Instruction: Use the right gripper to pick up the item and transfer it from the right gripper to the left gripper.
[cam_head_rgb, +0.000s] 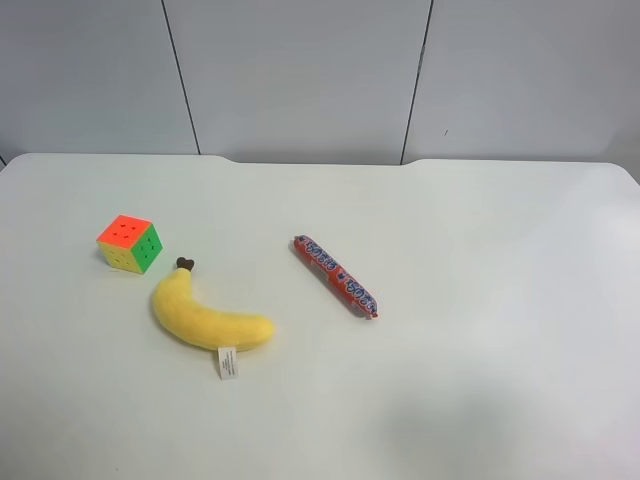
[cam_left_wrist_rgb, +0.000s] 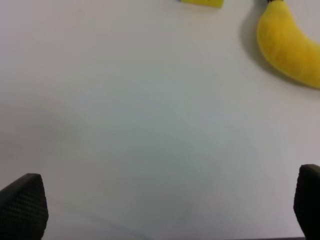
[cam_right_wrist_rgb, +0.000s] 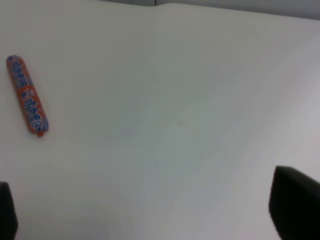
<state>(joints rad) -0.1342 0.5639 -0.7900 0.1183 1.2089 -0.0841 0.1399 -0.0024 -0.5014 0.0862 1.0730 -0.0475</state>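
White tabletop (cam_head_rgb: 480, 380) filling most of the exterior high view, grey panelled wall (cam_head_rgb: 300, 75) behind it across the top of the frame.

Nearest the camera, lower left of centre: yellow plush banana (cam_head_rgb: 205, 315), curved, brown stem end up toward the cube, white label (cam_head_rgb: 227, 362) trailing from its underside toward the bottom of the frame. Just beyond the stem, at left of the frame: puzzle cube (cam_head_rgb: 130, 243), resting on the table, orange-red face up, green face toward the right, yellow face toward the lower left; near the banana but apart from it. At centre of the frame: red candy stick (cam_head_rgb: 335, 276), lying diagonally from upper left to lower right, well apart from both cube and banana. No arm or gripper showing in this view.

Right wrist view: right gripper (cam_right_wrist_rgb: 160, 212) spread wide, one dark fingertip (cam_right_wrist_rgb: 295, 207) at lower right of the frame and another at the lower left edge, bare table between them, nothing held. Candy stick (cam_right_wrist_rgb: 27, 95) at left of that frame.

Left wrist view: left gripper (cam_left_wrist_rgb: 165, 210) likewise spread, textured black fingertip (cam_left_wrist_rgb: 22, 207) at lower left and another at lower right, nothing held. Banana (cam_left_wrist_rgb: 287, 47) at upper right, a yellow sliver of the cube (cam_left_wrist_rgb: 200, 2) cut by the top edge.
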